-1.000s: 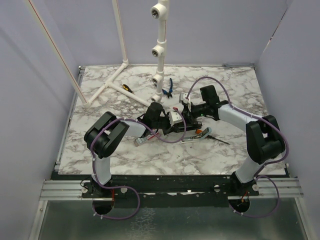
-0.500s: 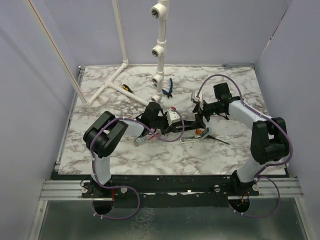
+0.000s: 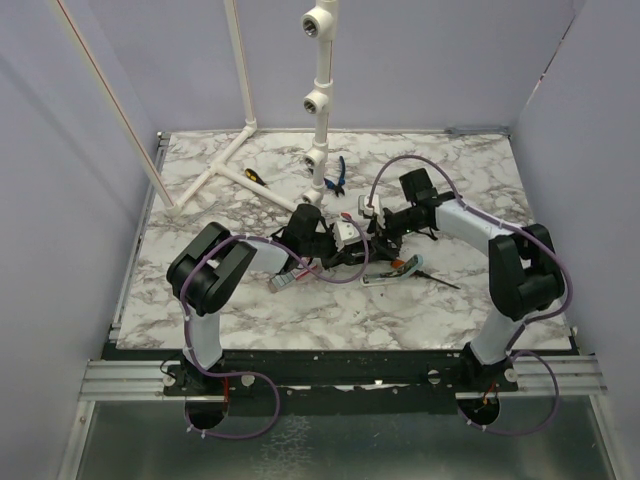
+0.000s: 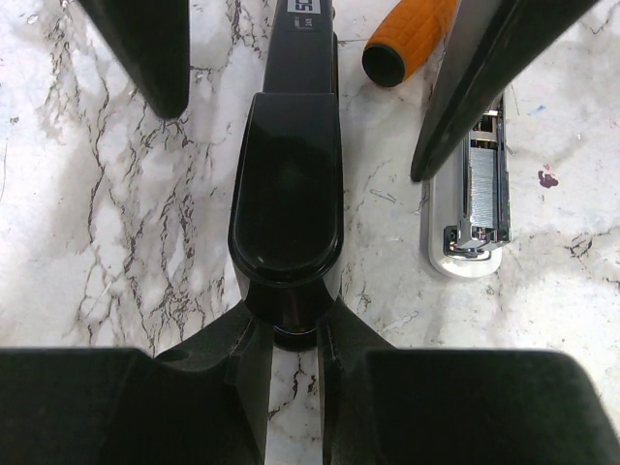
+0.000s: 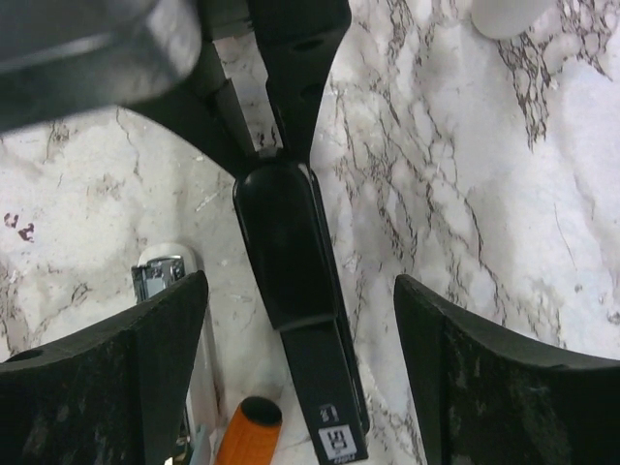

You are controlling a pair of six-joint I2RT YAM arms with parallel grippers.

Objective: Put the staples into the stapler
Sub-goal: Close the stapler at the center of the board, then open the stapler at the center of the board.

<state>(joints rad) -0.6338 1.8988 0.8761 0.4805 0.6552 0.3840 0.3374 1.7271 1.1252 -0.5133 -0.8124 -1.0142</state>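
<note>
Right tool (image 5: 298, 283) returned, spread, two staplers (image 4: 286, 194)

Black stapler (image 4: 288, 194), marbled white table (image 4: 116, 242)

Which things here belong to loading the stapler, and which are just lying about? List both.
Job:
- stapler, gripped by left hand
- right hand, open over it
- staple box: not made out

Lying about:
- orange-handled screwdriver
- open pale stapler
- blue-handled pliers
- yellow-handled screwdriver
- white pipes
</note>
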